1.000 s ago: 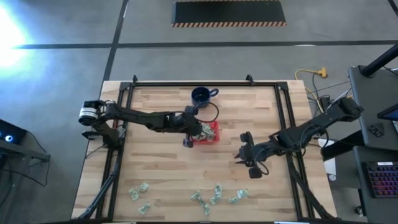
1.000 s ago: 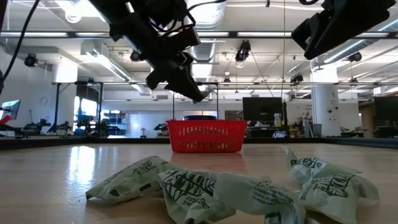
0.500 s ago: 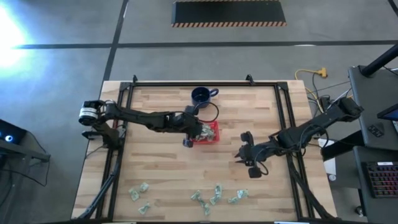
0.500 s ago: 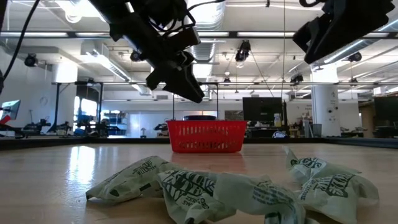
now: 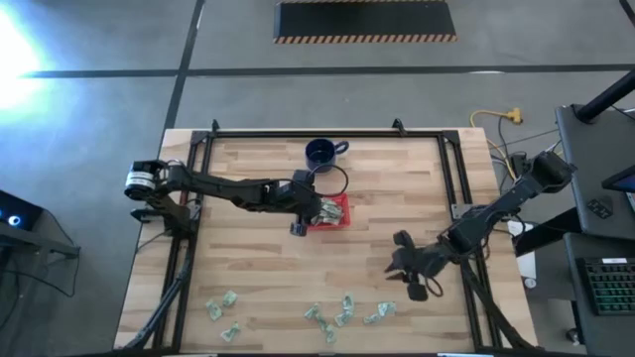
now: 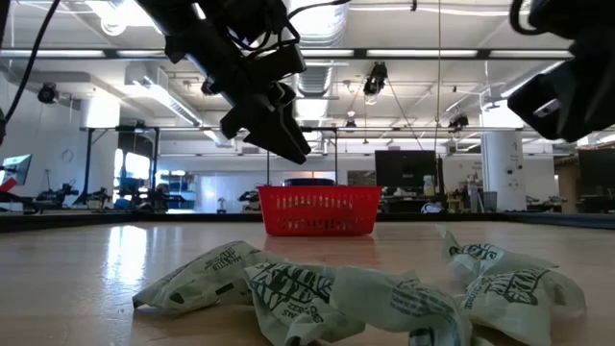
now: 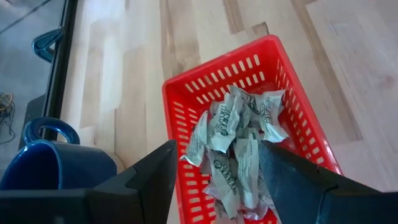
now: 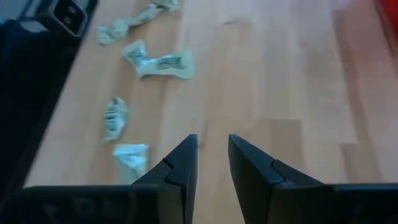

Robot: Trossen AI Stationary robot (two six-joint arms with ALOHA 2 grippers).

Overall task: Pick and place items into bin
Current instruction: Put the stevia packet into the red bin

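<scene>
Both fingers [image 7: 149,177] wide, empty, over bin [image 7: 186,102]

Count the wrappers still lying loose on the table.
About 9 wrappers, all along the edge farthest from the mug: three at left, four in the middle, two at right. Overlaps may hide more; others sit in the red bin.

The right end effector [image 8: 212,160] hangs over bare wood of the table [image 8: 267,81], its two dark fingers [image 8: 181,163] parted by a narrow gap with nothing between them. Four crumpled green-and-whitish items [image 8: 160,62] lie scattered toward eleven o'clock from the fingertips, apart from one another. A red edge, perhaps the bin [image 8: 388,15], shows at one o'clock.
</scene>
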